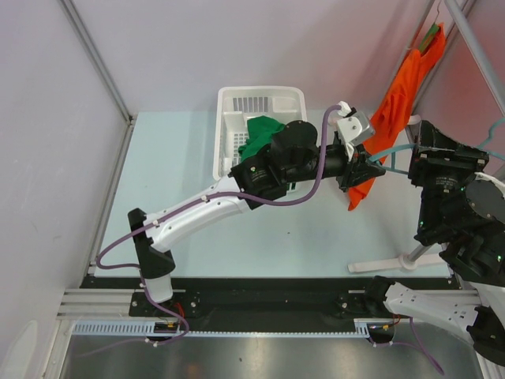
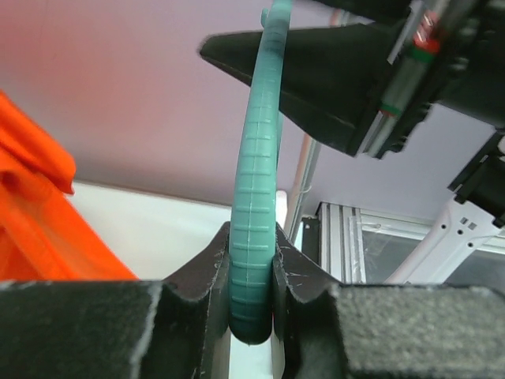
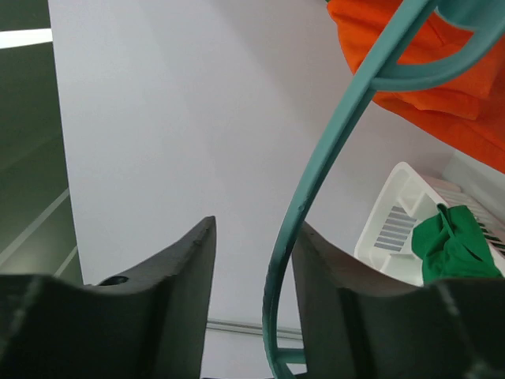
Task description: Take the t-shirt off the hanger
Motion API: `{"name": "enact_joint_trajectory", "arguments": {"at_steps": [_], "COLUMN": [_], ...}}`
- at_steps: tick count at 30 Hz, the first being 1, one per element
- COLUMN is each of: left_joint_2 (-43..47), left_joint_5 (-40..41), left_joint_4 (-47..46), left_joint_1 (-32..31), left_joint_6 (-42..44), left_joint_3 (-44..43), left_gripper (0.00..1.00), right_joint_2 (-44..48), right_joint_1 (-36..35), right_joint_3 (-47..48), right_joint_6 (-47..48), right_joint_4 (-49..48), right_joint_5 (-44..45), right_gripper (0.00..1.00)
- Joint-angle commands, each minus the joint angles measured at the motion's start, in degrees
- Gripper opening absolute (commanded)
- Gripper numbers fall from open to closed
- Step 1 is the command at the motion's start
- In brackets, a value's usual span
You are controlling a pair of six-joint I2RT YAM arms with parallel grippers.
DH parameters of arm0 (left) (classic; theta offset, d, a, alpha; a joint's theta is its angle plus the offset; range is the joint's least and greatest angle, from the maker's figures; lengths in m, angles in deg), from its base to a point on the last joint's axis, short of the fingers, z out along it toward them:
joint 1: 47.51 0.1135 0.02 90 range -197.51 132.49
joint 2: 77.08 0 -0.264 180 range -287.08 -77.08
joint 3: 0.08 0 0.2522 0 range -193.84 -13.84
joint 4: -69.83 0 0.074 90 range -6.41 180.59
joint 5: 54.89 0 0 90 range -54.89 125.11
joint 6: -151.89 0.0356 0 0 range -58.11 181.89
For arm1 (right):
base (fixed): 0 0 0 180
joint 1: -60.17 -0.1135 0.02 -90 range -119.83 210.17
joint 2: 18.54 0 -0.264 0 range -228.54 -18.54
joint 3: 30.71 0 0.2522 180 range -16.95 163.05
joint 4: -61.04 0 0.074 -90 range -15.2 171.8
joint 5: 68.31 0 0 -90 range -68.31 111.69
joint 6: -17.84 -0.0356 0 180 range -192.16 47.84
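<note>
An orange t-shirt (image 1: 398, 95) hangs at the upper right on a green hanger (image 1: 390, 150). My left gripper (image 1: 364, 170) reaches across to the shirt's lower part. In the left wrist view the left gripper (image 2: 252, 237) is shut on a separate teal hanger's ribbed bar (image 2: 254, 181), with the t-shirt (image 2: 31, 213) to its left. My right gripper (image 1: 412, 162) is just right of the shirt. In the right wrist view the right gripper (image 3: 256, 225) stands open. The thin hanger rod (image 3: 316, 181) runs between the jaws, against the right finger, below the t-shirt (image 3: 442, 87).
A white basket (image 1: 260, 93) holding a green cloth (image 1: 260, 134) stands behind the left arm. The garment rack's pole (image 1: 473, 39) and white base (image 1: 394, 264) stand at the right. Grey walls close in the left and back sides.
</note>
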Motion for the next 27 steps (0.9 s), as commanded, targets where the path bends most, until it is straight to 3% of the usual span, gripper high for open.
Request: {"name": "enact_joint_trajectory", "arguments": {"at_steps": [1,4,7,8,9,10,12,15,17,21,27], "left_joint_2": [3.27,3.09,3.79,4.14,4.49,5.63,6.69,8.53,10.03,14.33,30.55], "left_joint_5": [2.83,2.39,2.38,2.47,2.74,3.09,3.88,4.41,3.36,2.74,2.04], "left_joint_4": [0.79,1.32,1.41,1.23,1.23,1.23,1.4,3.51,5.44,8.26,2.65], "left_joint_1": [0.05,0.05,-0.03,0.05,-0.03,-0.03,-0.03,0.05,0.14,0.05,0.05], "left_joint_6": [-2.91,-3.01,-2.92,-2.83,-2.74,-2.74,-2.31,-1.87,-1.69,-1.86,-4.85], "left_joint_3": [-1.94,-1.33,-0.02,0.86,1.39,2.35,3.15,3.42,3.85,7.97,29.49], "left_gripper": [0.0,0.0,0.11,0.24,0.3,0.45,0.56,0.88,0.97,1.0,1.0], "right_joint_2": [0.83,1.62,1.71,2.06,2.24,2.85,3.55,5.57,7.15,8.3,10.23], "right_joint_1": [-0.29,-0.29,-0.29,-0.29,-0.29,-0.38,-0.46,-0.73,-0.82,-1.17,-1.34], "right_joint_3": [-0.84,-1.37,-0.41,0.03,0.29,0.64,1.87,3.02,3.28,6.08,4.87], "right_joint_6": [-1.53,-0.57,4.0,5.58,8.9,9.54,11.3,15.15,17.8,24.22,31.33], "right_joint_4": [1.11,1.47,1.38,1.47,1.82,4.26,7.34,13.14,14.56,20.51,22.3], "right_joint_5": [2.59,1.19,-0.66,-1.27,-2.41,-2.77,-3.82,-6.89,-10.4,-15.95,-31.67], "right_gripper": [0.52,0.68,0.85,0.89,0.99,1.0,1.0,1.0,0.99,1.0,1.0]}}
